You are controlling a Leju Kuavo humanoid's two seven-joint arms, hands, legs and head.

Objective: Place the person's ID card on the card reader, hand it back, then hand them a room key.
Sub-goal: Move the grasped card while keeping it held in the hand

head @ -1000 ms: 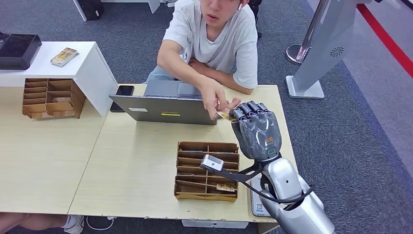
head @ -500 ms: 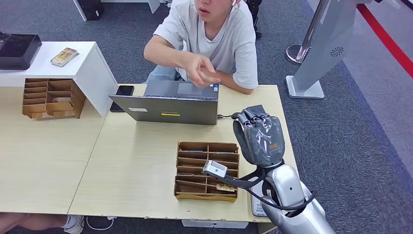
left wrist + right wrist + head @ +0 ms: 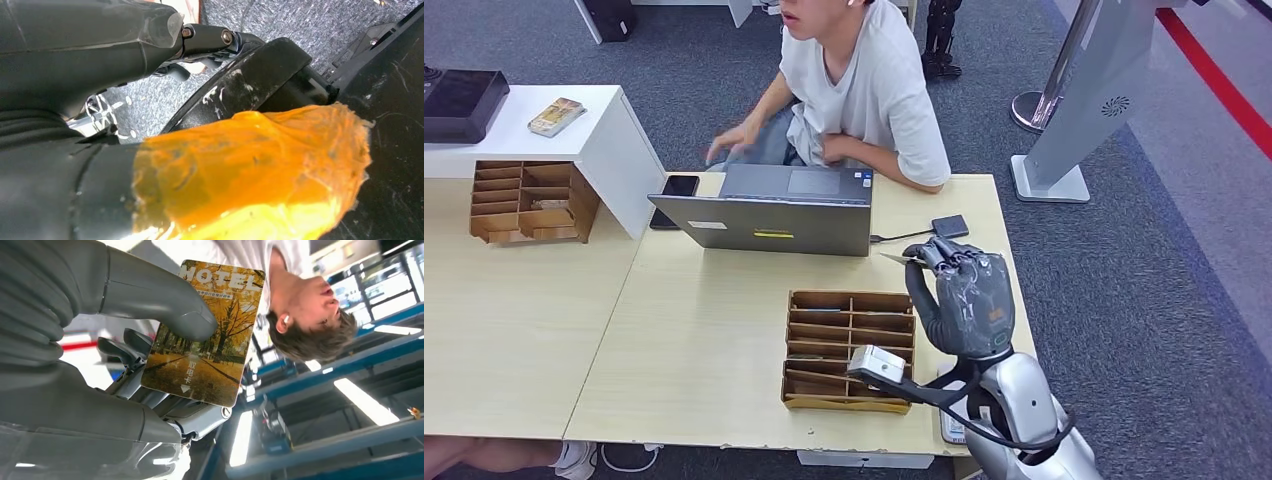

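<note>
Head view: the right robot hand [image 3: 964, 295] is raised over the desk [image 3: 704, 340], beside the cardboard organizer [image 3: 849, 350] and in front of the laptop [image 3: 769, 212], pinching a card [image 3: 902, 259].

Right wrist view: its thumb [image 3: 165, 302] presses the hotel key card [image 3: 202, 332] against darker fingers [image 3: 120, 350].

Left wrist view: I cannot tell how the left robot hand [image 3: 100, 45] is set.
</note>
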